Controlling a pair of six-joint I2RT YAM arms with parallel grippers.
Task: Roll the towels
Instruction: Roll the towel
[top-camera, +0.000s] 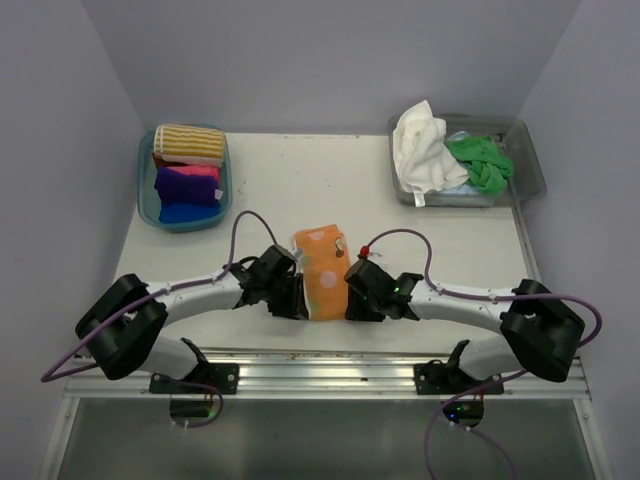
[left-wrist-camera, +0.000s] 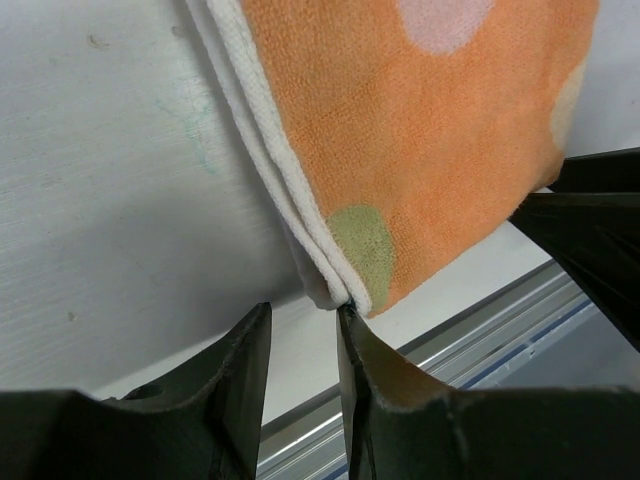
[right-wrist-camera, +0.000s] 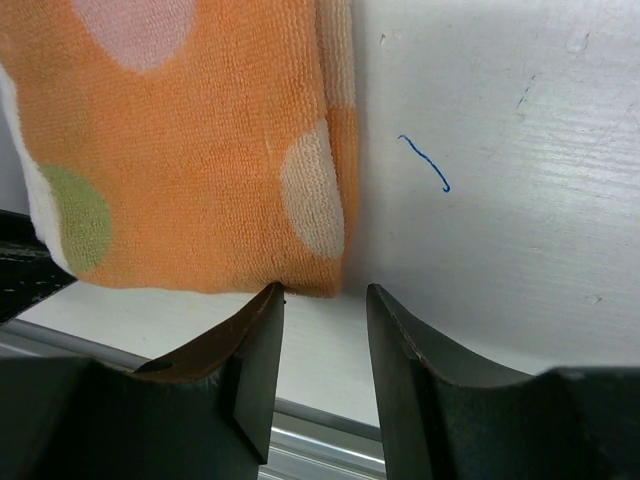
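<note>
Orange spotted towel (top-camera: 322, 275) lies flat, unrolled, on the table (top-camera: 280, 190) at centre frame, left end effector (left-wrist-camera: 303, 312) and right end effector (right-wrist-camera: 325, 292) narrowly parted at its near corners (gripping nothing), rolled towels (top-camera: 187, 170) upper left, white towel (top-camera: 420, 145) and green towel (top-camera: 482, 160) loose upper right.

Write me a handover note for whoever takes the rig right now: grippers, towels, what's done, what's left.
Left gripper: open, tips at the near left corner of the orange towel, not clamped.
Right gripper: open, at its near right corner, not clamped.
Orange towel: folded flat near the front edge of the table, between both arms, not yet rolled.
Done: striped towel, purple towel and blue towel lie rolled in the left tub.
Left: roll the orange one; the white towel and green towel lie loose in the right tub.
</note>
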